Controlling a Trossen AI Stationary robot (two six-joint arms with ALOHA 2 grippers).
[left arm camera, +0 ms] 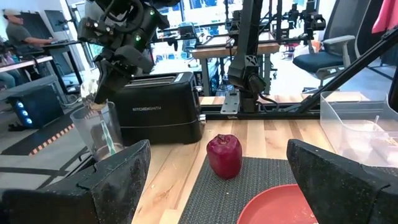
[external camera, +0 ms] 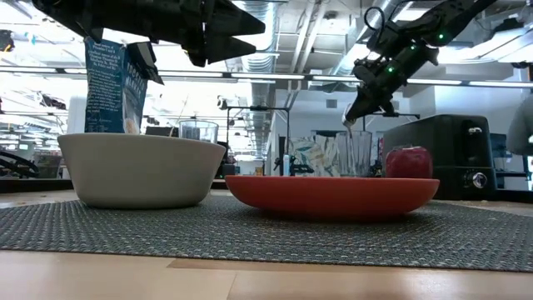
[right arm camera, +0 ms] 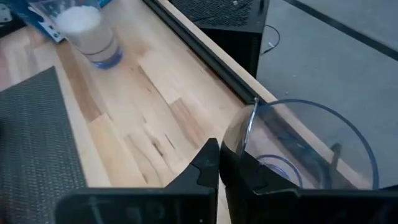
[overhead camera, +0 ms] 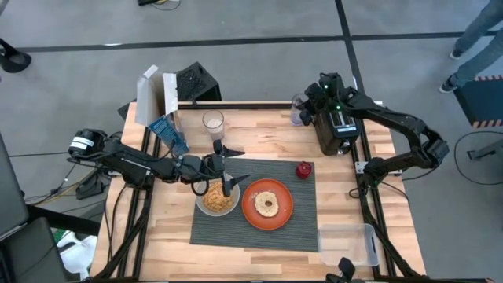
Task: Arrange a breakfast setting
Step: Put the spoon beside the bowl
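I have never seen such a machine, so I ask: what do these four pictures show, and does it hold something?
It is a robot with two dark arms at a wooden table. Each arm ends in a two-finger pincer. One picture looks down from above, one looks level across the tabletop, and two come from cameras on the wrists.

On the table lies a grey placemat with a pale bowl, a red-orange plate and a small red item. Behind stand a black toaster and a glass of milk.

The left pincer hangs open above the bowl. The right pincer is shut on the head of a spoon in a glass beside the toaster.
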